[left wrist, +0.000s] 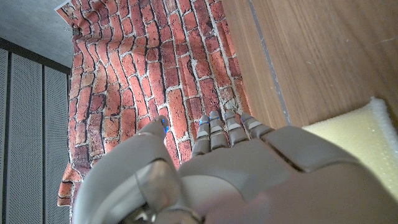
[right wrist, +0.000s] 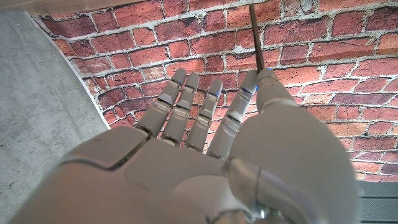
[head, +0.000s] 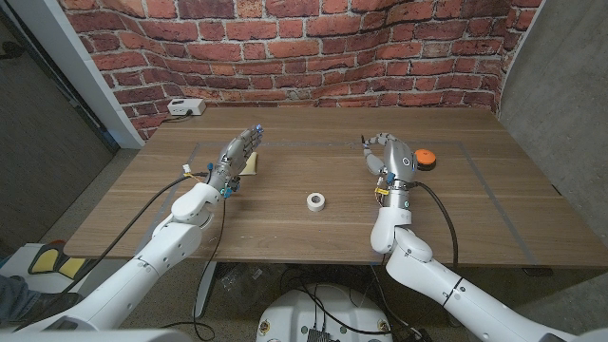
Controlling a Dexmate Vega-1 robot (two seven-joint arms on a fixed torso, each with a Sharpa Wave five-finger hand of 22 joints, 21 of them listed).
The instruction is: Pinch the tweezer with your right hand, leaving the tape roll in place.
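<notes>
My right hand (head: 386, 155) is lifted above the table right of the middle, its fingers stretched toward the brick wall. In the right wrist view this right hand (right wrist: 205, 155) pinches a thin dark tweezer (right wrist: 256, 37) between thumb and a finger, and the tweezer sticks out past the fingertips. A small white tape roll (head: 315, 200) lies on the wooden table (head: 285, 228) near the middle, well apart from both hands. My left hand (head: 236, 160) reaches out at the left with fingers straight and holds nothing; the same left hand (left wrist: 236, 174) appears in the left wrist view.
A yellow sponge (head: 253, 164) lies beside my left hand's fingers, also seen as the sponge (left wrist: 354, 134). An orange and black object (head: 425, 158) sits just right of my right hand. A white box (head: 185, 107) stands at the table's far left corner by the brick wall.
</notes>
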